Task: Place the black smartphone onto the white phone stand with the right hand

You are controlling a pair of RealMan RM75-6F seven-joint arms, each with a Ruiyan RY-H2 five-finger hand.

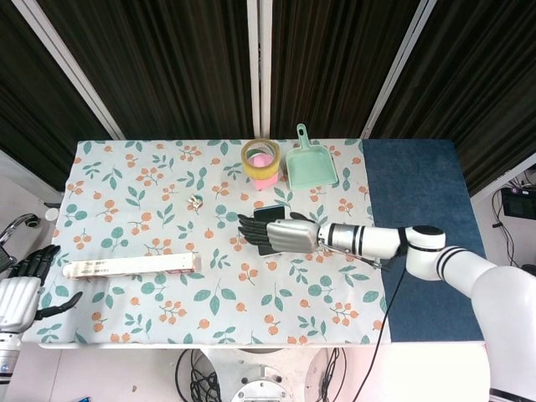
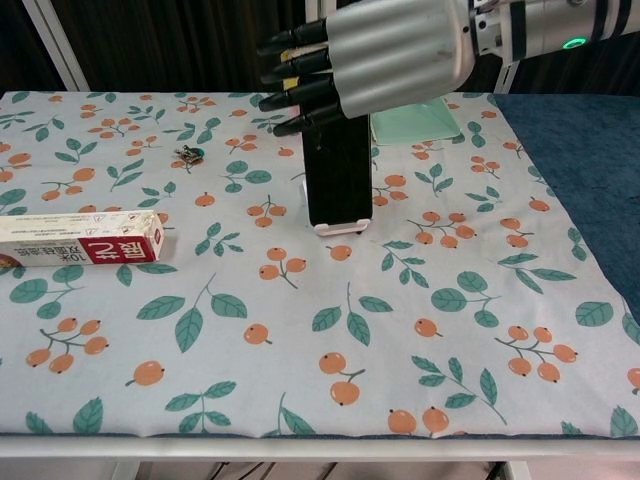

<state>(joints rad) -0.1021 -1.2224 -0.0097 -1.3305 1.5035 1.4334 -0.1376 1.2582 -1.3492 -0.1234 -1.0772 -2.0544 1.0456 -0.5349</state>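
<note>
— Starting with the right robot hand [image 2: 390, 55]: doing what?
— Reaching out level over the bench [image 1: 402, 327], covering the top of the black smartphone [image 2: 340, 175], dark fingers [image 2: 295, 70] pointing straight out past its edge. Not touching it, by the look of it; open and moving past in front of it, thumb being held out clear.
— And finding the smartphone where?
— Standing upright, leaning back slightly, bottom edge sitting in the lip of the white phone stand [image 2: 338, 227], mid-bench on the floral cloth [image 2: 300, 380].
— Moving outward?
— Seeing a green dustpan [image 1: 311, 163] just behind, a yellow tape roll [image 1: 262, 154] stacked on a pink one beside it, a small trinket [image 2: 188, 153] further left, and a long baking paper box [image 2: 85, 240] lying flat well apart.
— Left robot hand [image 1: 21, 289]?
— Hanging off the bench's near left corner, fingers apart, holding nothing.
</note>
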